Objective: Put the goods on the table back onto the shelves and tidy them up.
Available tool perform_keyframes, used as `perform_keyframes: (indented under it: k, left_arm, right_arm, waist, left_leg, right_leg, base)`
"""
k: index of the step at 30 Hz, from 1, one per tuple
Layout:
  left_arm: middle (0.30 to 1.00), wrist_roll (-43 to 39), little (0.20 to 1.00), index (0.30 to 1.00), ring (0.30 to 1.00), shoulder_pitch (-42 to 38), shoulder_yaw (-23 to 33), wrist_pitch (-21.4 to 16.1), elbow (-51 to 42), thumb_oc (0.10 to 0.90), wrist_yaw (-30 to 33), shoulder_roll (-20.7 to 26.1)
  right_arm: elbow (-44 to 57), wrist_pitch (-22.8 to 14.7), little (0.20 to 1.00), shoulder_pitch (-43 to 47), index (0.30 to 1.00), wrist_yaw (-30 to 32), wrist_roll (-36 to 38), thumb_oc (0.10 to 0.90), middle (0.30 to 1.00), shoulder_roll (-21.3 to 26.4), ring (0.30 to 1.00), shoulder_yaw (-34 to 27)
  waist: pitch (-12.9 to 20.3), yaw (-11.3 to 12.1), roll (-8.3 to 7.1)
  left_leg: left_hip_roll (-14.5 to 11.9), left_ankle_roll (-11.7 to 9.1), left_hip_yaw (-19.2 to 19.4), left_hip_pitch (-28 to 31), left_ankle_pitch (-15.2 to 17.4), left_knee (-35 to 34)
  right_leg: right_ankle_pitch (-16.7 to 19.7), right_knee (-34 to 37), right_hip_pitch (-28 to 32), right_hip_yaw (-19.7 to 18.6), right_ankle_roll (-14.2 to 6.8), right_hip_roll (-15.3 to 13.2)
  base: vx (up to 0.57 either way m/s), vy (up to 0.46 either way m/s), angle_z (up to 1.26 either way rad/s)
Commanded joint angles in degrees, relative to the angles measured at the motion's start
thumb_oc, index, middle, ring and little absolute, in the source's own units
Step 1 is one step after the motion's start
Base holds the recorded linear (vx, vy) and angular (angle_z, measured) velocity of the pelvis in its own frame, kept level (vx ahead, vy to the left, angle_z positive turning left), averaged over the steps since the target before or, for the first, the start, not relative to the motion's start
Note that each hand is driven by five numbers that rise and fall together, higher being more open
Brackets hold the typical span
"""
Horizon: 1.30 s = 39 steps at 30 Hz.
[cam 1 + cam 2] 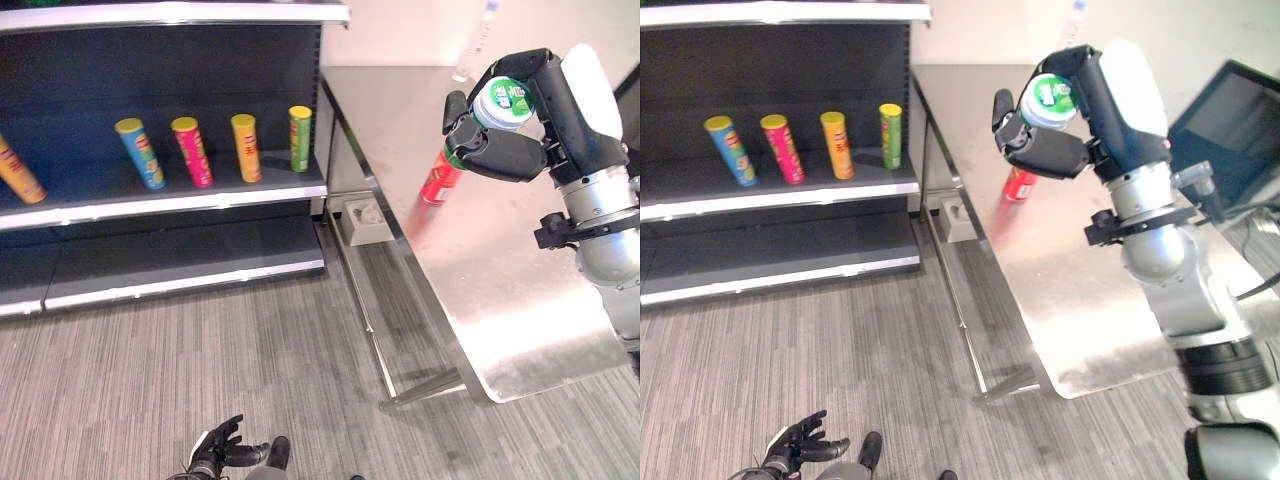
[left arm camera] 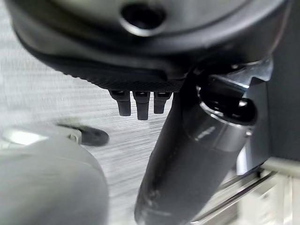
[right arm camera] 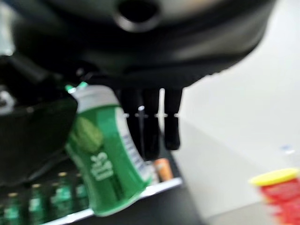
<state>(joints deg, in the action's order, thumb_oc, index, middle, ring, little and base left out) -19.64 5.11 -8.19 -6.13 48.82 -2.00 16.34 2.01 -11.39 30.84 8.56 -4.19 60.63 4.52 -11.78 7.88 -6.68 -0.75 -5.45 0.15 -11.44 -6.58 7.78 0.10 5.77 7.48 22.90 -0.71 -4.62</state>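
Note:
My right hand (image 1: 510, 150) is shut on a green canister with a white lid (image 1: 505, 103), held in the air above the steel table (image 1: 520, 290). In the right wrist view the canister (image 3: 105, 154) sits between my thumb and the fingers (image 3: 150, 126). Behind the hand, a red can with a yellow lid (image 1: 438, 180) stands on the table. To the left is a dark shelf unit (image 1: 160, 205); its middle board carries several upright tubes: blue (image 1: 140, 153), pink (image 1: 191, 151), orange (image 1: 246, 147) and green (image 1: 300, 138). My left hand (image 1: 215, 445) hangs low over the floor, open and holding nothing.
A clear bottle (image 1: 478, 40) stands at the table's far end. Another orange tube (image 1: 15, 172) leans at the shelf's left edge. A white box (image 1: 365, 220) lies on the floor between shelf and table. A dark screen (image 1: 1230, 120) is at the right.

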Motion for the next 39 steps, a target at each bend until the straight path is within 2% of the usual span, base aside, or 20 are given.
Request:
perform_keyframes:
  k: [1, 3, 4, 5, 6, 9, 10, 11, 14, 15, 16, 17, 19, 21, 22, 24, 26, 29, 33, 39]
  left_arm:
    - [0.9, -0.2, 0.9, 0.9, 0.9, 2.7, -1.0, -2.0, -2.3, 0.8, -0.2, 1.8]
    - [0.9, 0.2, 0.9, 0.9, 0.9, 2.4, -1.0, -2.2, -1.9, 0.8, 0.1, 1.9]
    - [0.9, 0.7, 0.9, 0.9, 0.9, 2.2, -0.7, -2.1, -1.8, 0.8, 0.1, 1.8]
    - [0.9, 1.6, 0.9, 0.9, 0.9, 1.6, -0.7, -2.0, -1.5, 0.8, 0.2, 2.0]
    - [0.9, 1.7, 0.9, 0.9, 0.9, 1.5, -0.8, -2.0, -1.5, 0.8, 0.2, 2.0]
    - [0.9, 3.2, 0.9, 0.9, 0.9, 0.0, -1.1, -2.3, -0.4, 0.8, 0.8, 3.0]
    - [0.9, 3.2, 0.9, 0.9, 0.9, 0.0, -1.1, -2.4, -0.4, 0.8, 0.8, 3.0]
    - [0.9, 3.5, 0.9, 0.9, 0.9, -0.3, -0.9, -2.2, -0.6, 0.8, 1.2, 4.0]
    - [0.9, 3.3, 0.9, 0.9, 0.9, -0.7, -0.2, -2.2, -0.6, 0.8, 1.4, 5.2]
    - [0.9, 3.7, 0.9, 0.9, 0.9, -1.1, -0.1, -2.0, -0.6, 0.8, 1.6, 6.2]
    - [0.9, 3.7, 0.9, 0.9, 0.9, -1.2, -0.1, -2.0, -0.6, 0.8, 1.6, 6.2]
    - [0.9, 3.5, 0.9, 0.9, 0.9, -1.0, 0.2, -2.1, -0.6, 0.8, 1.5, 6.1]
    - [0.9, 3.5, 0.9, 0.9, 0.9, -0.6, 0.6, -2.6, -0.1, 0.8, 1.3, 6.2]
    - [0.9, 3.5, 0.9, 0.9, 0.9, -0.4, 0.8, -2.7, 0.4, 0.8, 1.4, 5.9]
    - [0.9, 3.4, 0.9, 0.9, 0.9, -0.5, 0.8, -2.6, 0.6, 0.8, 1.3, 5.6]
    - [0.9, 3.9, 0.9, 0.9, 0.9, -1.1, 0.5, -2.8, 1.8, 0.8, 1.4, 4.9]
    - [0.9, 4.2, 0.9, 0.9, 0.9, -1.6, -0.2, -2.9, 2.0, 0.8, 1.3, 4.5]
    - [0.9, 4.9, 0.9, 0.9, 0.9, -1.5, -1.1, -3.3, 2.8, 0.8, 1.1, 3.7]
    - [0.9, 4.2, 0.9, 0.9, 0.9, -0.9, -1.4, -3.2, 3.3, 0.8, 1.4, 3.4]
    - [0.9, 4.2, 0.9, 0.9, 0.9, -0.2, -2.1, -3.0, 4.1, 0.8, 1.2, 2.7]
  right_arm:
    - [1.1, -1.9, 0.3, 6.8, 0.3, 3.0, 2.0, 0.4, 0.3, 1.4, 0.3, -2.9]
    - [0.9, -1.8, 0.3, 6.7, 0.3, 3.6, 2.1, 0.4, 0.3, 2.5, 0.3, -3.5]
    - [1.6, -1.5, 0.3, 4.8, 0.3, 3.6, 2.2, 0.4, 0.3, 3.4, 0.3, -5.0]
    - [2.8, -0.9, 0.3, 2.2, 0.3, 3.7, 1.5, 0.4, 0.3, 3.7, 0.3, -7.8]
    - [2.9, -0.9, 0.3, 2.0, 0.3, 3.7, 1.5, 0.4, 0.3, 3.7, 0.3, -8.0]
    - [2.8, -0.4, 0.3, 2.2, 0.3, 3.9, 0.3, 0.4, 0.3, 3.7, 0.3, -8.6]
    - [2.8, -0.4, 0.3, 2.2, 0.3, 3.9, 0.3, 0.4, 0.3, 3.7, 0.3, -8.6]
    - [1.7, 0.0, 0.3, 3.4, 0.3, 4.4, 0.2, 0.4, 0.3, 2.8, 0.3, -7.9]
    - [0.1, 0.8, 0.3, 4.8, 0.3, 4.5, 0.2, 0.4, 0.3, 2.4, 0.3, -6.9]
    - [-1.1, 1.5, 0.3, 4.3, 0.3, 4.3, 0.2, 0.4, 0.3, 3.1, 0.3, -7.1]
    - [-1.0, 1.5, 0.3, 4.2, 0.3, 4.3, 0.2, 0.4, 0.3, 3.2, 0.3, -7.3]
    - [-1.2, 1.6, 0.3, 3.3, 0.3, 4.0, 0.4, 0.4, 0.3, 3.6, 0.3, -8.0]
    - [-2.7, 1.0, 0.3, 4.0, 0.3, 4.8, 2.5, 0.4, 0.3, 4.5, 0.3, -8.7]
    - [-4.4, 0.7, 0.3, 4.9, 0.3, 5.0, 3.3, 0.4, 0.3, 5.8, 0.3, -8.4]
    - [-5.0, 0.6, 0.3, 5.2, 0.3, 5.2, 3.9, 0.4, 0.3, 6.2, 0.3, -8.2]
    - [-6.8, 0.4, 0.3, 5.5, 0.3, 5.9, 5.2, 0.4, 0.3, 7.5, 0.3, -8.5]
    - [-7.8, 0.4, 0.3, 6.0, 0.3, 5.8, 6.0, 0.4, 0.3, 9.8, 0.3, -8.7]
    - [-10.7, -0.2, 0.3, 7.7, 0.3, 5.8, 7.9, 0.4, 0.3, 12.9, 0.3, -8.4]
    - [-14.0, -0.6, 0.3, 11.0, 0.3, 4.6, 11.1, 0.4, 0.3, 16.2, 0.3, -5.6]
    - [-14.5, -1.5, 0.3, 12.6, 0.3, 4.1, 13.7, 0.4, 0.3, 18.5, 0.3, -5.1]
  waist:
    - [3.0, 1.3, 0.36]
    - [3.5, 0.9, 0.07]
    - [4.3, 0.0, 0.56]
    - [5.9, -0.4, 1.45]
    - [5.9, -0.4, 1.48]
    - [7.2, 0.1, 0.76]
    - [7.3, 0.1, 0.7]
    - [7.8, 0.4, -0.06]
    - [7.6, 0.5, -0.67]
    - [6.2, -1.7, 0.56]
    - [6.4, -1.6, 0.64]
    - [6.2, -2.4, 1.3]
    - [4.9, -3.1, 2.53]
    - [3.7, -4.1, 2.53]
    - [3.3, -4.7, 2.56]
    - [2.6, -6.5, 2.21]
    - [2.5, -7.2, 1.42]
    - [3.6, -7.3, 0.38]
    - [5.6, -6.7, -0.72]
    - [7.3, -6.8, -0.9]
  left_leg:
    - [-11.2, -2.8, 3.3, 3.0, 1.7, -6.1]
    - [-13.9, -3.6, 4.9, 1.0, -0.1, -11.8]
    - [-15.4, -3.9, 7.8, 0.3, 0.7, -12.8]
    - [-15.0, -4.4, 9.4, 1.2, -1.8, -12.8]
    - [-15.0, -4.3, 9.4, 1.0, -2.0, -12.8]
    - [-11.6, -3.0, 9.3, 2.1, -1.6, -11.4]
    - [-11.5, -2.9, 9.3, 1.8, -1.7, -11.3]
    - [-8.9, -0.8, 9.9, 2.7, 0.7, -9.8]
    - [-4.4, 1.9, 10.7, 6.0, 3.1, -11.0]
    - [-1.6, 4.1, 8.9, 8.3, 4.6, -11.9]
    - [-1.7, 4.1, 8.9, 8.1, 4.4, -12.0]
    - [-1.4, 4.2, 8.0, 9.1, 4.9, -12.5]
    - [-0.6, 4.4, 6.8, 11.6, 6.3, -12.8]
    - [-0.1, 4.3, 5.0, 14.1, 7.7, -12.8]
    - [0.2, 4.4, 4.3, 14.9, 8.0, -12.8]
    - [1.0, 4.5, 1.1, 17.2, 9.7, -12.8]
    - [1.7, 4.6, -1.9, 18.0, 9.9, -12.8]
    - [2.5, 4.7, -4.0, 18.6, 11.1, -12.7]
    - [1.1, 3.7, -5.3, 18.9, 11.1, -12.8]
    - [-0.9, 1.9, -7.2, 19.0, 11.4, -12.8]
  right_leg:
    - [-6.1, -0.8, 2.9, -3.6, -6.9, -0.8]
    - [-7.6, -0.8, 2.9, -3.5, -7.5, -1.3]
    - [-7.9, -0.8, 3.5, -3.1, -8.1, -1.8]
    - [-7.5, -0.8, 4.5, -2.4, -9.0, -3.0]
    - [-7.3, -0.8, 4.4, -2.4, -9.1, -3.0]
    - [-5.5, -0.9, 6.0, -2.1, -10.3, -7.4]
    - [-5.2, -0.9, 5.8, -2.1, -10.4, -7.5]
    - [-2.8, -4.7, 4.8, -2.1, -11.2, -11.6]
    - [4.5, -14.0, 2.0, -2.4, -11.5, -17.3]
    - [6.4, -22.7, -3.3, -8.6, -9.4, -14.9]
    - [6.4, -22.9, -3.8, -8.7, -9.2, -14.8]
    - [4.2, -23.9, -6.3, -11.3, -8.8, -12.1]
    - [0.6, -18.5, -10.5, -10.3, -8.5, -8.9]
    - [0.9, -12.4, -12.7, -11.4, -8.9, -5.8]
    - [2.1, -9.4, -13.9, -13.0, -9.3, -4.3]
    - [4.1, -4.3, -16.7, -19.6, -10.7, -0.6]
    - [5.1, -3.4, -17.4, -24.3, -11.2, 0.8]
    - [6.2, -2.0, -14.4, -24.7, -10.0, 0.0]
    - [5.7, -1.8, -12.4, -22.5, -9.4, 0.2]
    - [3.2, -1.5, -9.3, -17.7, -8.2, 0.3]
  base:
    - [0.13, 0.154, 0.26]
    - [0.18, 0.227, 0.36]
    - [0.35, 0.47, 0.44]
    - [0.27, 0.402, 0.36]
    - [0.29, 0.366, 0.35]
    - [0.22, 0.26, 0.08]
    - [0.25, 0.336, 0.08]
    - [0.2, 0.329, 0.28]
    - [0.26, 0.438, 0.24]
    - [0.24, 0.379, 0.08]
    - [0.26, 0.331, 0.49]
    - [0.16, 0.111, 1.08]
    - [0.29, 0.11, 0.68]
    - [0.27, -0.007, -0.09]
    - [0.29, -0.018, 0.15]
    - [0.31, 0.005, 0.43]
    - [0.2, -0.006, 0.67]
    - [0.19, -0.077, 1.34]
    - [0.15, -0.139, 0.39]
    - [0.13, -0.124, 0.33]
